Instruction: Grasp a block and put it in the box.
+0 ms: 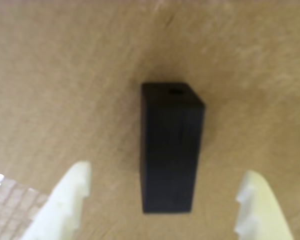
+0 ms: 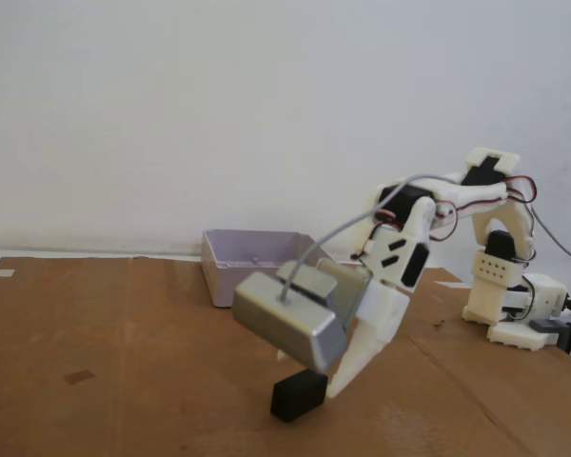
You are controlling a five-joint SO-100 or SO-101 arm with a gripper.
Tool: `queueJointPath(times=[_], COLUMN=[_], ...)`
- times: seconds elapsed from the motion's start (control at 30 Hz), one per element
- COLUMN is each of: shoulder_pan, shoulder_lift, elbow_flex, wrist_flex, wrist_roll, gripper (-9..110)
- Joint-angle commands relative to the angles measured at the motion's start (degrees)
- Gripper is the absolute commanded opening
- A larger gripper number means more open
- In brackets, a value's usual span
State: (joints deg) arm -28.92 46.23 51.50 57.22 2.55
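Note:
A black block (image 1: 169, 150) lies on the brown cardboard surface, with a small hole in its far end. In the wrist view my gripper (image 1: 162, 195) is open, its white fingers (image 1: 67, 200) standing on either side of the block without touching it. In the fixed view the block (image 2: 298, 395) lies on the cardboard at the centre front, and the gripper (image 2: 325, 383) reaches down right at it. The box (image 2: 252, 264) is a pale lilac open tray behind the arm, at the back of the cardboard.
The arm's white base (image 2: 502, 286) stands at the right with cables. A silver camera housing (image 2: 290, 319) rides on the wrist. The cardboard sheet (image 2: 124, 362) covers the table. A white wall rises behind.

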Motion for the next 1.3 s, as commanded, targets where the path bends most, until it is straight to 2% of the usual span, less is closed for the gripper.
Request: queueJointPath(times=[0.0,0.6,1.27], shoulder_pan=[0.44,2.90,2.55], shoulder_lift=[1.93,0.09,-7.65], elbow_flex=[-6.86,-6.42,-13.80], wrist_flex=[-0.88,-0.97,-1.14], wrist_roll=[-0.44,-0.44,-0.35], gripper=[36,35,35])
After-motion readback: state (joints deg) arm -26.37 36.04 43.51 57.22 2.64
